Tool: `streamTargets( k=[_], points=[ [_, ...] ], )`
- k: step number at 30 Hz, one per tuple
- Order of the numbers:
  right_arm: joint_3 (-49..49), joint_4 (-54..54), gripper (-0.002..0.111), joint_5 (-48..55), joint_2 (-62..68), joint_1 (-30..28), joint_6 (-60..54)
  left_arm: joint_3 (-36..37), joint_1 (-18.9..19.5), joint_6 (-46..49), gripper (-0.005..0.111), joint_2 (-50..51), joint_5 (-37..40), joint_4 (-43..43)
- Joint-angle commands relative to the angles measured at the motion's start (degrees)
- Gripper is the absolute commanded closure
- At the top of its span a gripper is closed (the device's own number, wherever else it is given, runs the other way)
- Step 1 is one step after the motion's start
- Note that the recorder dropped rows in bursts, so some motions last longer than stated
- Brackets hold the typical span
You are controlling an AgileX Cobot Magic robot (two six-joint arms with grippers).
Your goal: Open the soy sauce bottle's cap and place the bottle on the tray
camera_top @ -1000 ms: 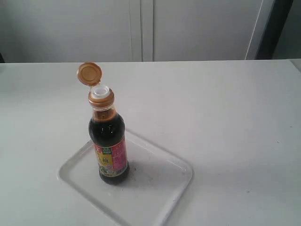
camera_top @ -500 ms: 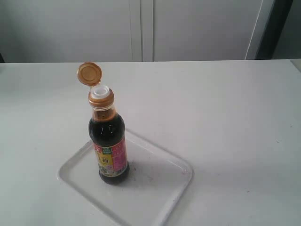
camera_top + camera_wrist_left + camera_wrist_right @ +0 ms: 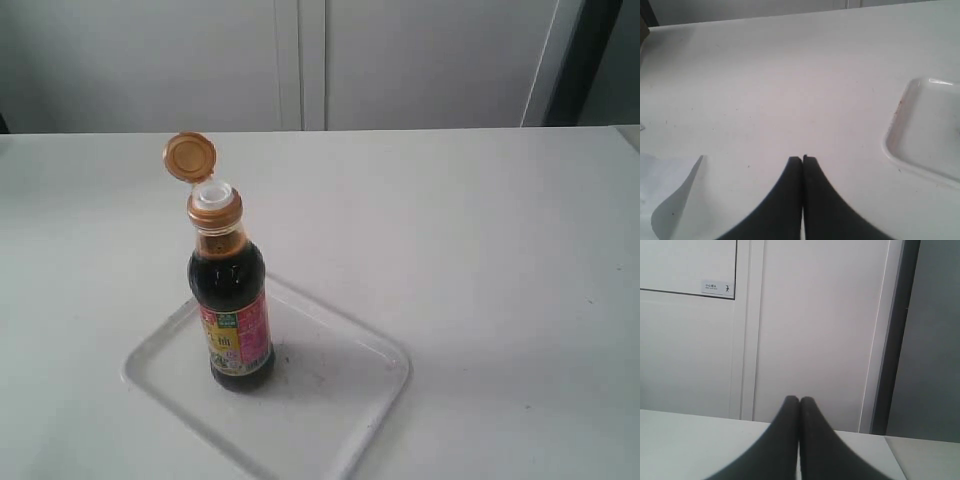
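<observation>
The soy sauce bottle (image 3: 232, 310) stands upright on the white tray (image 3: 340, 390) near the table's front left. Its orange-gold cap (image 3: 190, 157) is flipped open and tilts back from the collar, baring the white spout (image 3: 213, 194). Neither gripper shows in the exterior view. In the left wrist view my left gripper (image 3: 802, 159) is shut and empty above bare table, with a corner of the tray (image 3: 900, 150) off to one side. My right gripper (image 3: 799, 400) is shut and empty too, facing the back wall over the table's far edge.
The white table (image 3: 480, 230) spreads wide to the right of the tray. Pale cabinet doors (image 3: 300, 60) and a dark vertical post (image 3: 580, 60) stand behind it. A white sheet-like shape (image 3: 665, 190) lies close to the left gripper.
</observation>
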Motion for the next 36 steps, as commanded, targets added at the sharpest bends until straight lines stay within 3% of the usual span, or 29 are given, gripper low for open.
streamTargets(
  k=[1, 36],
  points=[
    [0.2, 0.1, 0.108, -0.1, -0.4, -0.5, 0.3, 1.7, 0.1, -0.4, 0.107, -0.2, -0.5, -0.2],
    [0.2, 0.2, 0.108, -0.1, -0.4, -0.5, 0.3, 1.7, 0.1, -1.3, 0.107, -0.2, 0.9, -0.6]
  ],
)
